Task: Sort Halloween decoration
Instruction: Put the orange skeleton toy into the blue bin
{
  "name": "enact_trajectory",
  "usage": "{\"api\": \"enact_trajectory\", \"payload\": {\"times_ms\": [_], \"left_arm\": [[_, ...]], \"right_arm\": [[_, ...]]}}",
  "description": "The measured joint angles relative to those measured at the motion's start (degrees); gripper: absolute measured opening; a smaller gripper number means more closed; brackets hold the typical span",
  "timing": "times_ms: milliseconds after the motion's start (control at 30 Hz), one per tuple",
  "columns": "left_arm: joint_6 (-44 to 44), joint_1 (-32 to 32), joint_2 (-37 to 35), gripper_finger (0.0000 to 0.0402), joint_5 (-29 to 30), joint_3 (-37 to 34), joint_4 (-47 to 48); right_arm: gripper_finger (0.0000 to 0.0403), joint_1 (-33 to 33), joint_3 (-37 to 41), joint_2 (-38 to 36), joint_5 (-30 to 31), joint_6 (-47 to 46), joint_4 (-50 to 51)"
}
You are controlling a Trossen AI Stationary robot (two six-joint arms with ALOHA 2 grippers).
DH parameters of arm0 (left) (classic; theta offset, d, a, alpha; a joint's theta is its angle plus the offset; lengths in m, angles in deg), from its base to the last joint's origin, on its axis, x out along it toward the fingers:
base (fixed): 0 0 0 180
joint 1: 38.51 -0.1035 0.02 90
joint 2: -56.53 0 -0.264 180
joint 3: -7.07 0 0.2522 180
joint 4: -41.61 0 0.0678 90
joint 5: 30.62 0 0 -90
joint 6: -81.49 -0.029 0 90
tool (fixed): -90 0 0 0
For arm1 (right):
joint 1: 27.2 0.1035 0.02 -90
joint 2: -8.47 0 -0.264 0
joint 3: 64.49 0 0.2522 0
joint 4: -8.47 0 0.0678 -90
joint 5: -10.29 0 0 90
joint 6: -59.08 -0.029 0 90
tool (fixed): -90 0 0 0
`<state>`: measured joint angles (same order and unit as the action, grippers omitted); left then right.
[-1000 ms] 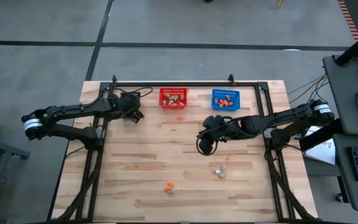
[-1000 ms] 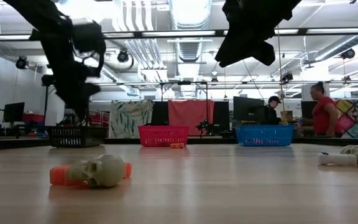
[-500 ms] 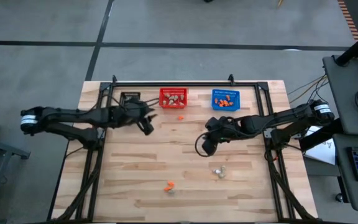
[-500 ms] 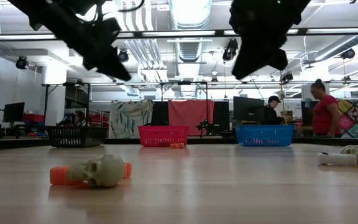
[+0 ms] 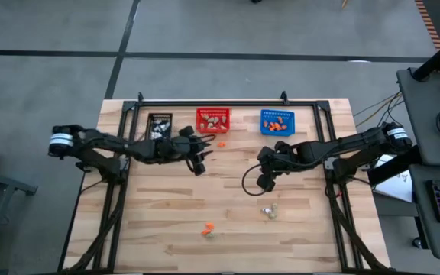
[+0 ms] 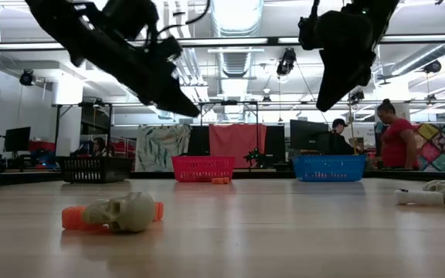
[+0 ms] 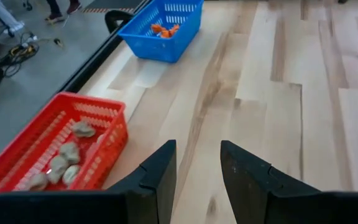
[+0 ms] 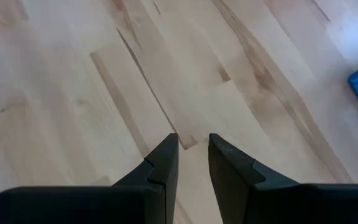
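Wearing matt black throughout: two slender jointed arms, each showing a white band near its shoulder, a black cable looping beneath the right arm, each ending in two blunt, angular dark fingers.

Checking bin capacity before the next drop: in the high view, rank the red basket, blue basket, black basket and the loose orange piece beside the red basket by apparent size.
1. Red basket and blue basket: look alike, no clear winner.
2. Black basket: looks narrower, though the left arm partly covers it.
3. Loose orange piece: far the smallest.
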<state>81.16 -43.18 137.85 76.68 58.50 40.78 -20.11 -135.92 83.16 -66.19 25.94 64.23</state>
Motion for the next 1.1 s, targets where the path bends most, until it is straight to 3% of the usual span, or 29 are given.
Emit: {"api": "enact_trajectory", "payload": {"times_ms": [333, 700, 1100], "left_arm": [[-4.79, -1.64, 14.63, 0.0108, 0.03, 0.00, -16.13], [-4.99, -5.38, 24.52, 0.0115, 0.09, 4.73, -17.58], [-5.28, -6.42, 27.40, 0.0194, 2.31, 5.70, -17.61]], "right_arm": [[0.0077, 0.00, 0.04, 0.00, 1.51, 0.21, -0.31], [0.0077, 0.00, 0.09, -0.02, 3.21, -0.18, -0.77], [0.0077, 0.00, 0.09, -0.02, 3.21, -1.36, -0.94]]}}
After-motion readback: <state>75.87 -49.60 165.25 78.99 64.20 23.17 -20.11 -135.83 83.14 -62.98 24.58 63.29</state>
